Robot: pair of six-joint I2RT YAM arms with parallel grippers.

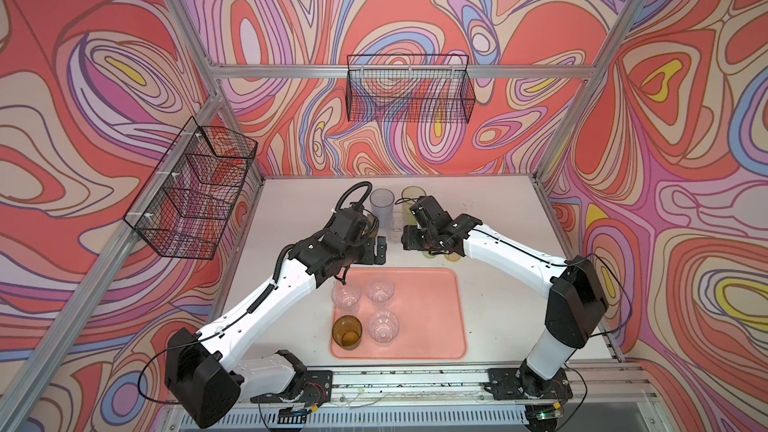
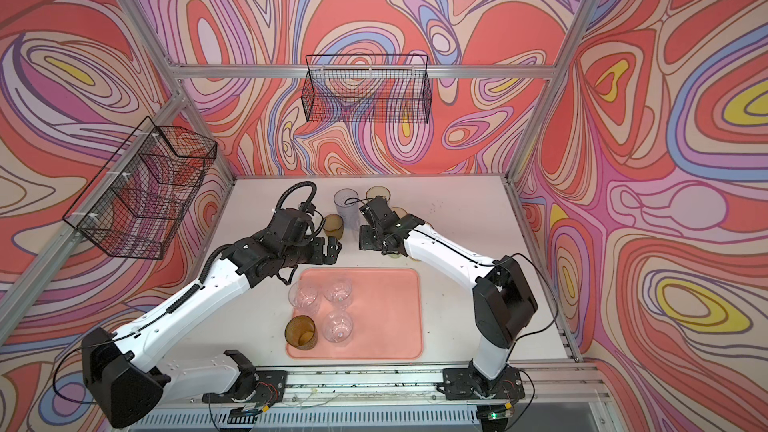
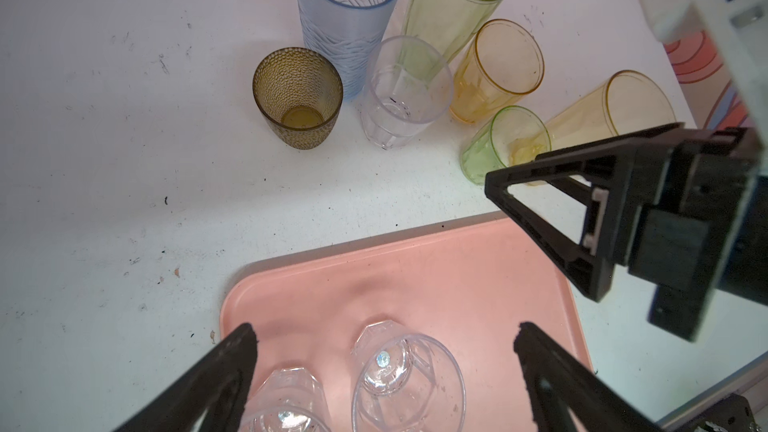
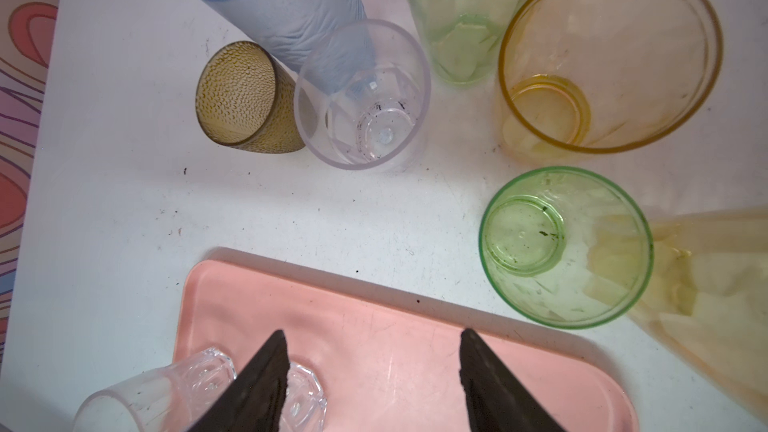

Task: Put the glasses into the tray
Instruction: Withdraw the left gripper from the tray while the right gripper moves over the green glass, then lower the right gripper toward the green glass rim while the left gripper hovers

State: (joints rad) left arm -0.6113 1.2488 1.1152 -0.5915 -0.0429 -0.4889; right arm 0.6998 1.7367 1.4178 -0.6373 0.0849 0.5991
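Four glasses (image 1: 380,290) stand in the tray (image 1: 428,317), three clear and one brown glass (image 1: 347,330), mouths up and set close as a square at its left end. I think they are packed so in order to leave the large bare part free for the rest. Seven more wait on the table (image 1: 498,209) just beyond the far rim of the tray, in a tight group. The blue glass (image 4: 282,6), the clear glass (image 4: 361,93) and a second brown one (image 4: 245,97) stand so near together that I cannot tell if they touch. The green glass (image 4: 565,247) is the nearest to the tray.

Both arms reach to this far rim from their two sides. The left hand (image 3: 384,332) hangs over the left end of the tray with its jaws fully apart and nothing in them. The right hand (image 4: 372,334) hovers above the rim, jaws also apart and empty. To my eye each is open because it goes for a new glass. The green one looks the easiest, since nothing stands between it and the tray.
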